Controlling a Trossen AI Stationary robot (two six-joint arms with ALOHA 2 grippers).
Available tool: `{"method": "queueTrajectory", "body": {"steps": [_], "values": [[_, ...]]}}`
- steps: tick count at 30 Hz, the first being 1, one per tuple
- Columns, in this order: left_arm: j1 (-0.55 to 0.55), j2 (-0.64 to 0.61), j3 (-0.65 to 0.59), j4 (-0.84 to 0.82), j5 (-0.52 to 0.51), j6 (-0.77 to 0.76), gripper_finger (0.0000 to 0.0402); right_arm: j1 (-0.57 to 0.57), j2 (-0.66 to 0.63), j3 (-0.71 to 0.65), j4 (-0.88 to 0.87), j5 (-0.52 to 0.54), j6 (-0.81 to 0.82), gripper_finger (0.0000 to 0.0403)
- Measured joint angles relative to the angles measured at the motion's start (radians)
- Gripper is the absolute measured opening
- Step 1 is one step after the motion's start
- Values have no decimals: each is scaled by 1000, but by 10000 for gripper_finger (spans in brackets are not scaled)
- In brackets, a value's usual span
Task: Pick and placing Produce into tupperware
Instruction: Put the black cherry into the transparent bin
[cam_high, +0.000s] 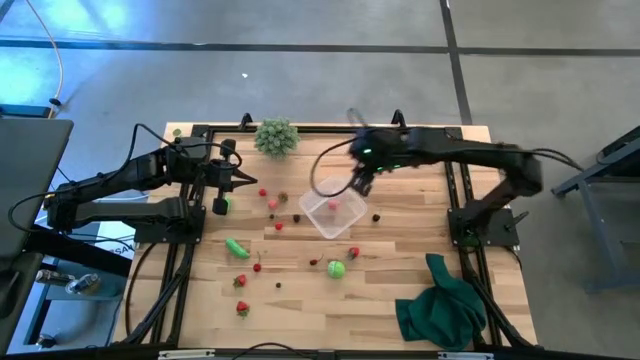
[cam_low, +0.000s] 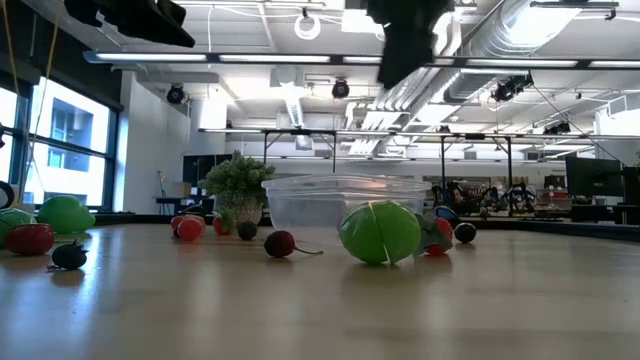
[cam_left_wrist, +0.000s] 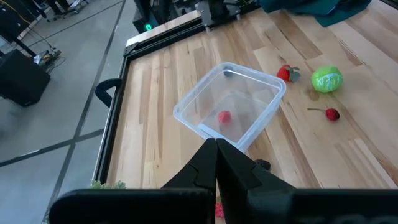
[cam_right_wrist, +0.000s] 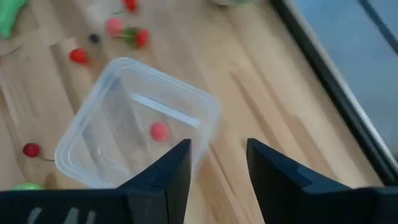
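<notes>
The clear tupperware (cam_high: 333, 212) stands on the wooden table near its middle, with one red piece of produce (cam_right_wrist: 159, 130) on its floor. My right gripper (cam_right_wrist: 217, 155) hovers above the tupperware's far right corner, open and with nothing between its fingers. My left gripper (cam_left_wrist: 216, 146) waits shut, raised over the table's left part and pointing toward the tupperware. More produce lies loose on the wood: a green ball (cam_high: 336, 268), a green oblong piece (cam_high: 236, 247), several red pieces such as one (cam_high: 272, 204) left of the tupperware, and a dark piece (cam_high: 376, 216).
A pale green bushy clump (cam_high: 277, 137) stands at the far edge. A dark green cloth (cam_high: 440, 305) lies crumpled at the near right corner. Black frame rails (cam_high: 184, 260) run along the table's left and right sides. Bare wood shows near the front centre.
</notes>
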Motion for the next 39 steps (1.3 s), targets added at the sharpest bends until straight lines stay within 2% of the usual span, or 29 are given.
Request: {"method": "queueTrajectory", "body": {"steps": [8, 14, 18, 20, 23, 25, 29, 35, 39], "values": [[0, 0, 0, 0, 0, 0, 1, 61, -176, 0, -299, 56, 296, 145], [0, 0, 0, 0, 0, 0, 1, 167, -194, -2, -485, 116, 481, 145], [0, 0, 0, 0, 0, 0, 1, 220, -192, -61, -491, 199, 740, 145], [0, 0, 0, 0, 0, 0, 1, 237, -193, -128, -446, 191, 840, 145], [0, 0, 0, 0, 0, 0, 1, 246, -191, -280, -302, 92, 922, 145], [0, 0, 0, 0, 0, 0, 1, 246, -191, -391, -160, 38, 929, 145], [0, 0, 0, 0, 0, 0, 1, 242, -190, -584, 140, 0, 972, 145], [0, 0, 0, 0, 0, 0, 1, 236, -182, -772, 420, -27, 1025, 145], [0, 0, 0, 0, 0, 0, 1, 236, -171, -839, 517, -27, 1025, 145]]}}
